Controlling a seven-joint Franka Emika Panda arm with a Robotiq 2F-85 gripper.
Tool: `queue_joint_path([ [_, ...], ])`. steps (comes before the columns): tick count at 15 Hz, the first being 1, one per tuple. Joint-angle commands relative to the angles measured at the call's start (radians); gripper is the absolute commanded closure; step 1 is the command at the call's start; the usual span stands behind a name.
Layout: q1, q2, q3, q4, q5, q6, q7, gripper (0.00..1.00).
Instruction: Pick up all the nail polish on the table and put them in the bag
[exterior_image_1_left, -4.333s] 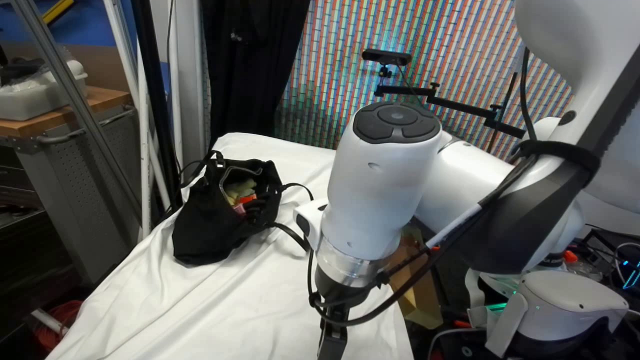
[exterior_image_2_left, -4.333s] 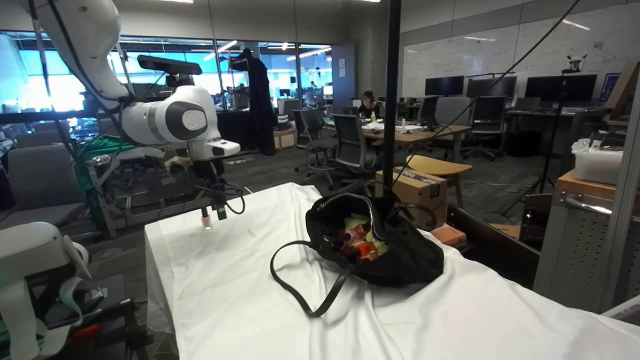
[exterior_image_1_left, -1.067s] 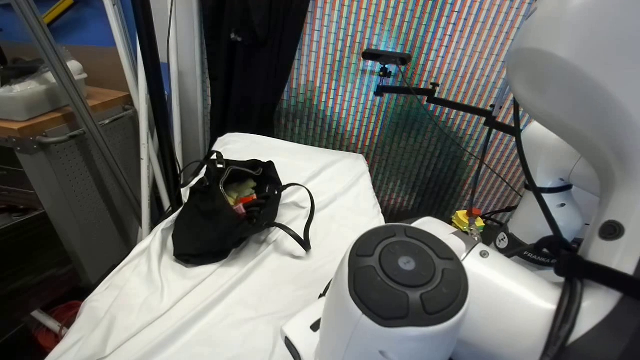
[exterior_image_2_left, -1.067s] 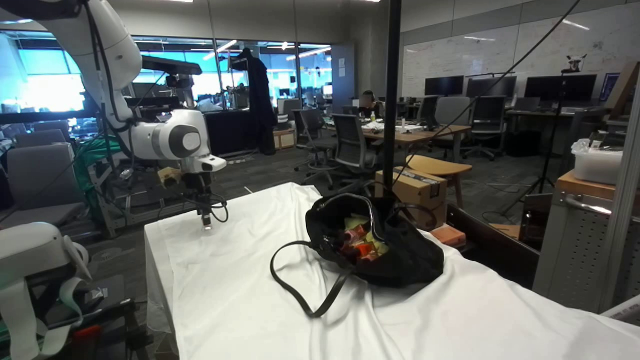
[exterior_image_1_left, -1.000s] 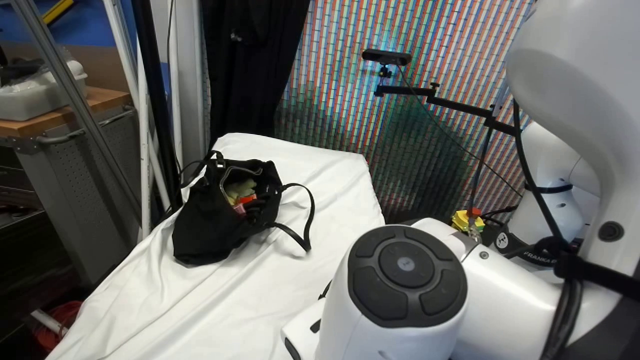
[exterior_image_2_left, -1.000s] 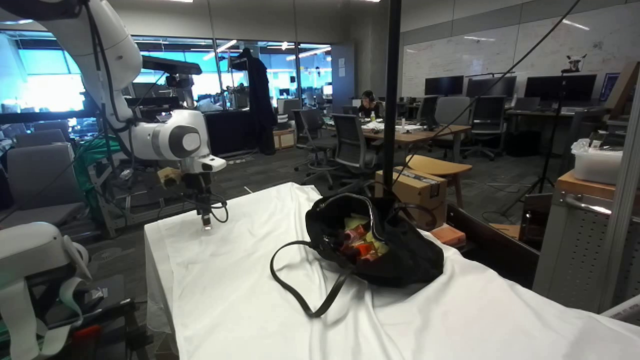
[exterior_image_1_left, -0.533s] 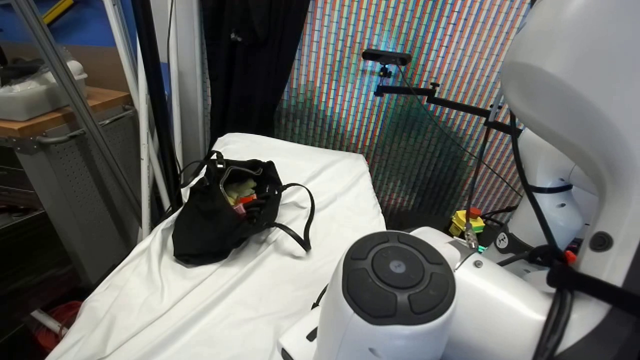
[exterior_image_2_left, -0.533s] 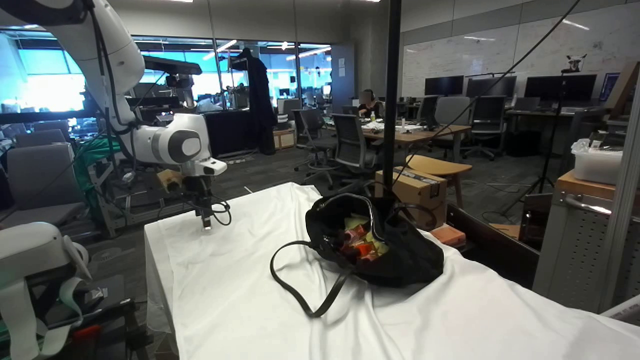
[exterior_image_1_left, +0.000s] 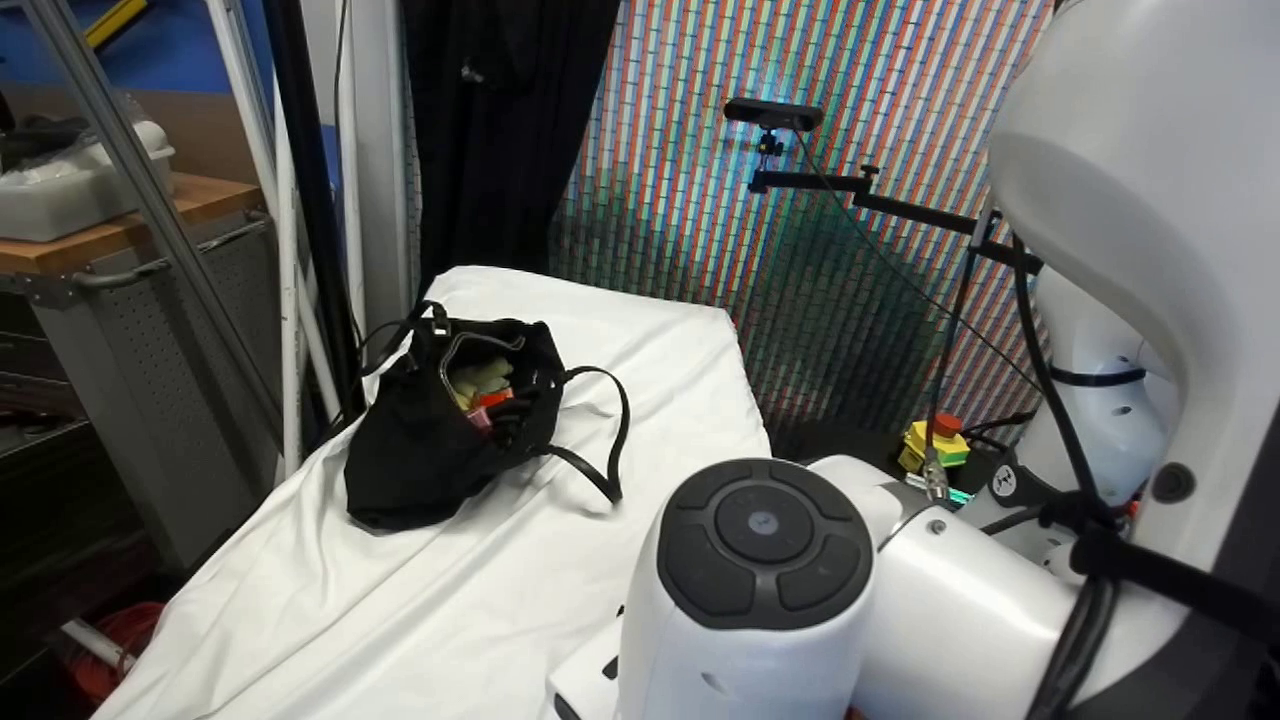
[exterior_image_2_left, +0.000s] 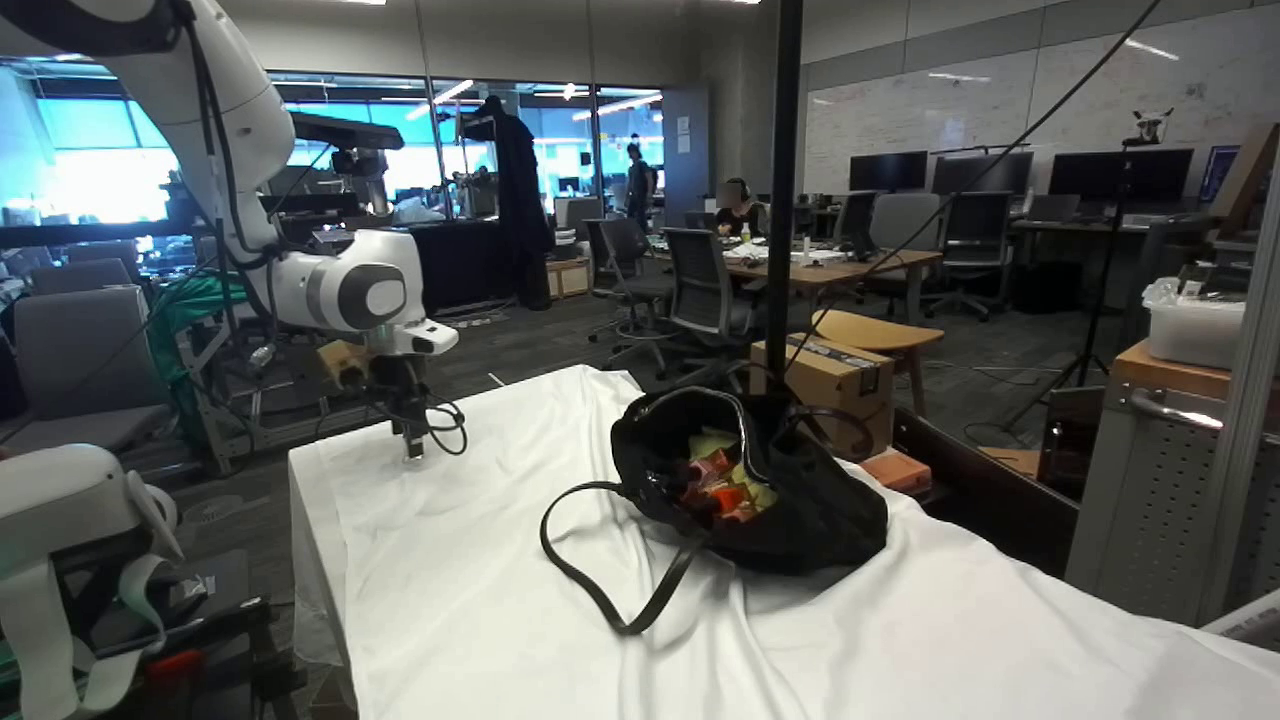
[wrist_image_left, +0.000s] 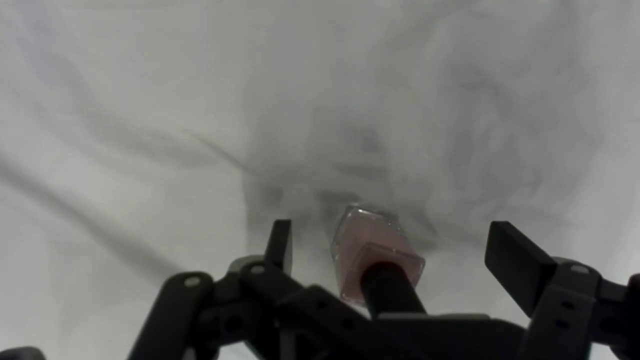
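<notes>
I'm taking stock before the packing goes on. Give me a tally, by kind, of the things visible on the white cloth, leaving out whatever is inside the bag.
Pink nail polish bottle: 1
Black bag: 1
Total in view: 2

A nail polish bottle (wrist_image_left: 369, 239) stands between the spread fingers of the tool (wrist_image_left: 389, 242), with a gap on either side, the wider one at the right of the wrist view. The cloth-covered worktop (exterior_image_2_left: 470, 560) lies open from there to the black tote bag (exterior_image_2_left: 815, 500), whose looped strap (exterior_image_2_left: 672, 583) juts out on the tool's side. In an exterior view a black pole (exterior_image_2_left: 785, 200) rises behind the bag.
</notes>
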Motion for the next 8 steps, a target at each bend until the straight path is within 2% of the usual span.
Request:
queue_joint_path([
  [1, -0.012, 0.019, 0.007, 0.022, 0.038, 0.009, -0.041, 0.0],
  [8, -0.009, 0.026, 0.005, 0.029, 0.039, 0.0, -0.041, 0.0],
])
